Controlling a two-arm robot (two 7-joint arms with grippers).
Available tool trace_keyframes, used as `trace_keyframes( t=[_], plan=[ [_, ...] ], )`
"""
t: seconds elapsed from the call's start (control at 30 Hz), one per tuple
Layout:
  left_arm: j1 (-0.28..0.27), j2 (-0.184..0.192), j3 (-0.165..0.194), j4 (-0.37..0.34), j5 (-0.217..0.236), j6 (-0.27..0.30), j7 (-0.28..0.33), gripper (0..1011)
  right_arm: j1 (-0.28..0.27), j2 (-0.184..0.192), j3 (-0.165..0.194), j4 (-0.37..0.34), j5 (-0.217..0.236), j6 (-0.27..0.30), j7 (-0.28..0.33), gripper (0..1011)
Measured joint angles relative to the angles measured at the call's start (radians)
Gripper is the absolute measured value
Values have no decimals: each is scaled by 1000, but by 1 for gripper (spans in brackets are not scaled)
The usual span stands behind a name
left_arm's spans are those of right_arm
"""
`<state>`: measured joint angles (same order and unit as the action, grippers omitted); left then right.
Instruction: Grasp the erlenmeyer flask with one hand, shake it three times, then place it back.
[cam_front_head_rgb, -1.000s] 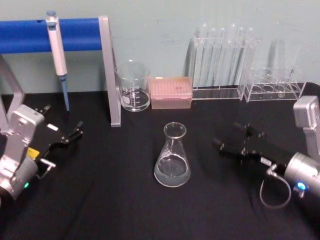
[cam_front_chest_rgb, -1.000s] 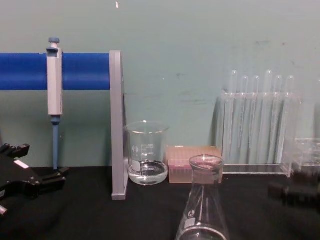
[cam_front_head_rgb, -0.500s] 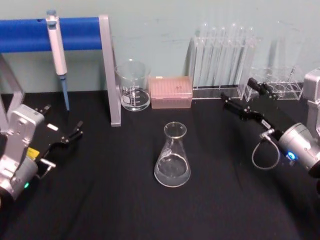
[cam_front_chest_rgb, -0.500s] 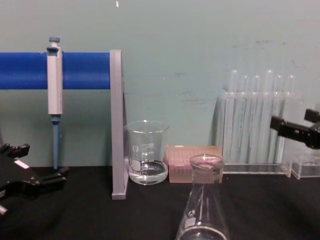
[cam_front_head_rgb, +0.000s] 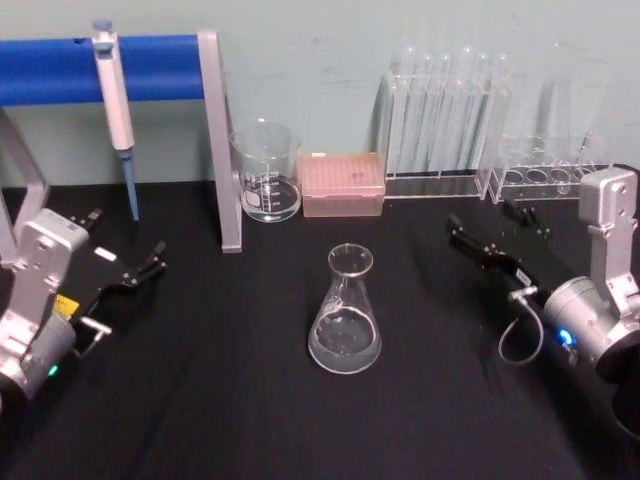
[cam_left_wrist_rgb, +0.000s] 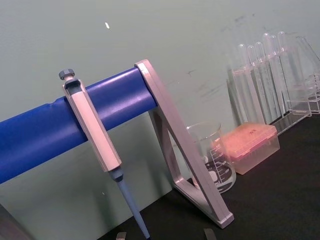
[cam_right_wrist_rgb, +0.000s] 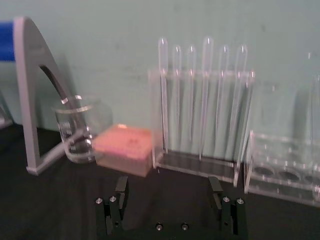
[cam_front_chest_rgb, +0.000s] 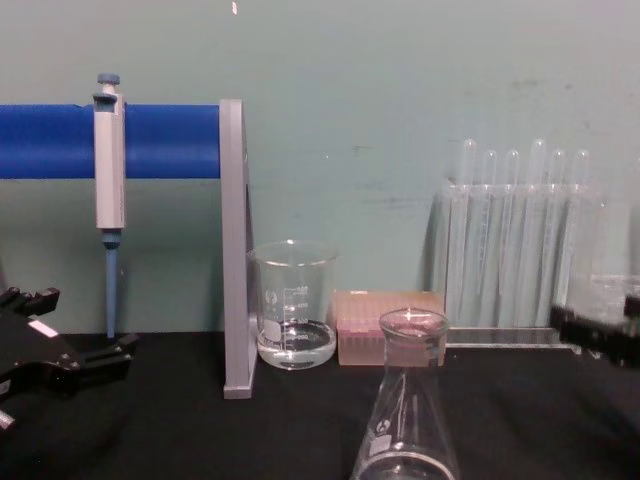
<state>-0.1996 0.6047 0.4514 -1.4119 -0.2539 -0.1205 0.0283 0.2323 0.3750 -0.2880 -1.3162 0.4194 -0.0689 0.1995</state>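
Standing between flask (cam_front_head_rgb: 345, 312) and wide-open right end effector (cam_front_head_rgb: 492, 232): bare black table (cam_front_head_rgb: 430, 330)

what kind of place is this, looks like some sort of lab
Most likely a chemistry or biology lab bench. A clear glass conical flask stands on the black table, a grey-and-blue pipette hangs from a blue bar stand, and thin clear test tubes fill a clear rack.
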Motion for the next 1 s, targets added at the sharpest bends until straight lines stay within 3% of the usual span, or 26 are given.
trace_keyframes(
  t=[0.47,1.0],
  plan=[
    [0,0,0,0,0,0,0,1001,-8,-34,13,34,-28,61,-2,1000],
    [0,0,0,0,0,0,0,1001,-8,-34,13,34,-28,63,0,1000]
  ],
)
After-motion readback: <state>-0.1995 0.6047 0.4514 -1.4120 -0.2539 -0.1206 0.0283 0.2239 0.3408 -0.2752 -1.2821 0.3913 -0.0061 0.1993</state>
